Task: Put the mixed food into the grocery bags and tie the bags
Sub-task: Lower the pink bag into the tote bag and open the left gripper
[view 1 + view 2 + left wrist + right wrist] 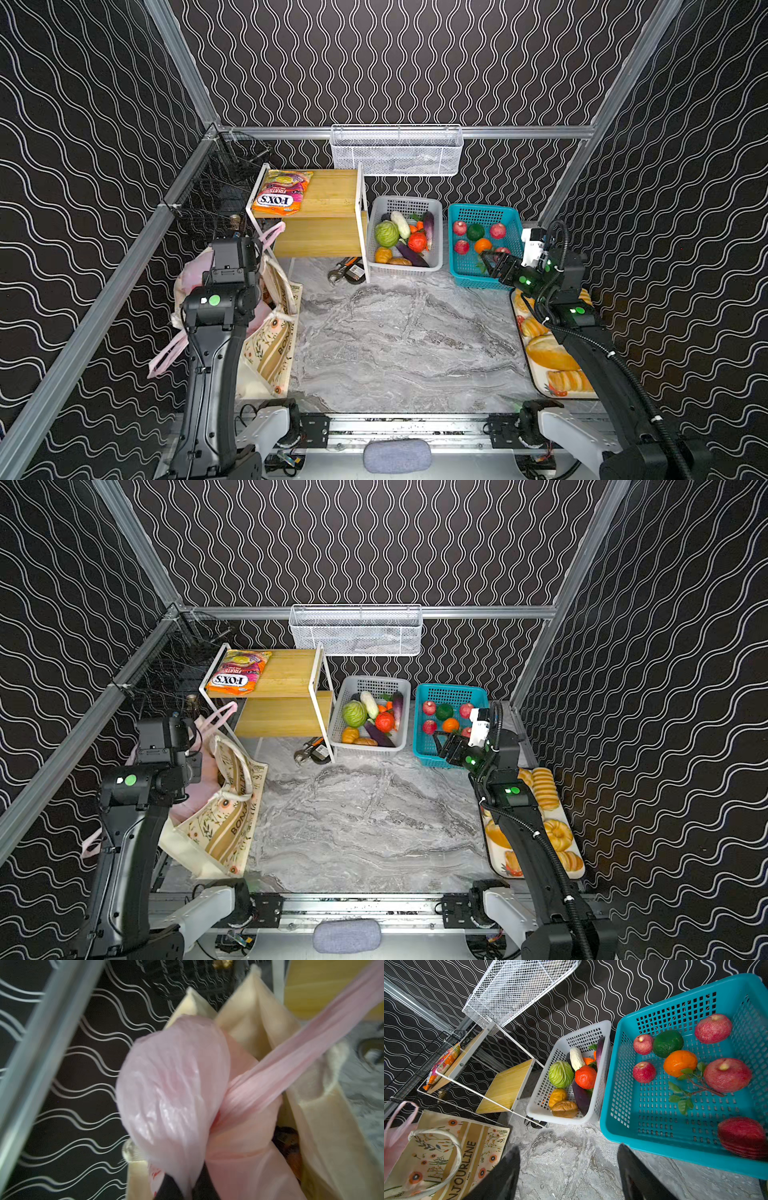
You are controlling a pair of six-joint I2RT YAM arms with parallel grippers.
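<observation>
The left gripper [187,1187] is positioned over the tote [272,353], which rests at the left edge of the tabletop [395,332], beside the wooden shelf [320,239]. Its jaws are closed tight on a gathered fold of the pink plastic bag [172,1088]. The plastic bag is seated inside the open mouth of the tote. A rounded bulge of film is seen next to the pinch, and one handle [301,1039] is stretched away toward the shelf. The contents of the plastic bag cannot be made out.

The right gripper [569,1178] is held at the near rim of the blue basket [643,1136], above the tabletop. Its jaws are spread wide and nothing is held between them. Toy fruit [680,1066] is contained in the blue basket, and vegetables [560,1074] are contained in the white basket [539,1113] just beside it.
</observation>
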